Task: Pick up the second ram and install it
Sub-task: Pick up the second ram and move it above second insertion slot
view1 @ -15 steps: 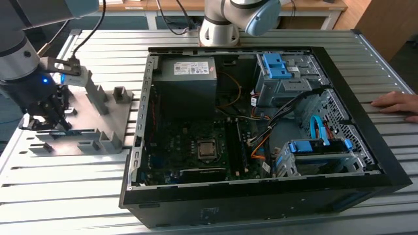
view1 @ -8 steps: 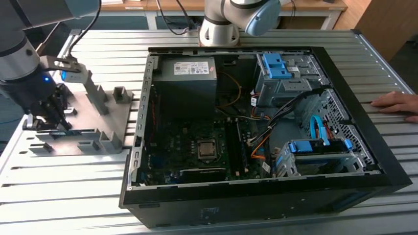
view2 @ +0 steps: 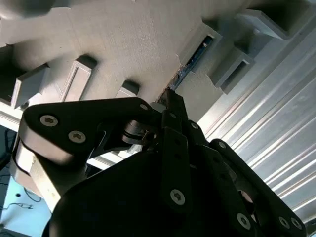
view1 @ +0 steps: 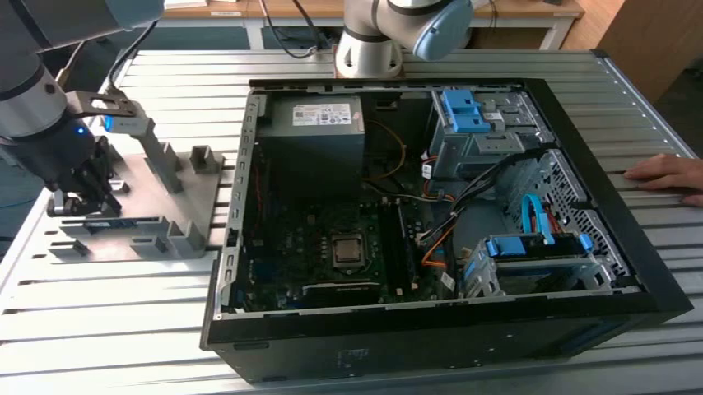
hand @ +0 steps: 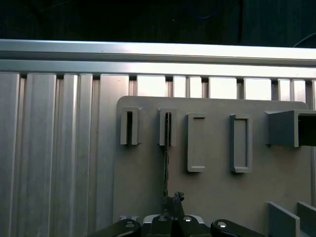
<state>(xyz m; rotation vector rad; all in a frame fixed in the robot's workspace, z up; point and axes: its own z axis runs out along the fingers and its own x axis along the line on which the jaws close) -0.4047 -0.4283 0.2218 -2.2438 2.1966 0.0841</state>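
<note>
arm: at the exterior view's left, bent down over the grey holder tray (view1: 137,206), wrist low above it.
gripper (view1: 79,199): down at the tray's face; the jaws are drawn together, close to the near end of the stick (both wrist views show this).
second ram (hand: 165,163): on edge, a thin dark line in the first wrist view. Its far end sits in a slot block of the tray and its near end lies close to the jaws. In the second wrist view its bluish edge (view2: 196,55) shows in the slot.
table (view1: 110,313): ribbed metal, under the tray and everything else.
PC case (view1: 439,333): open, just beside the tray toward the exterior view's right, board and cables exposed.
arm base (view1: 371,49): behind the case.
person's hand (view1: 670,175): flat on the table beyond the case, well apart from the gripper.
</note>
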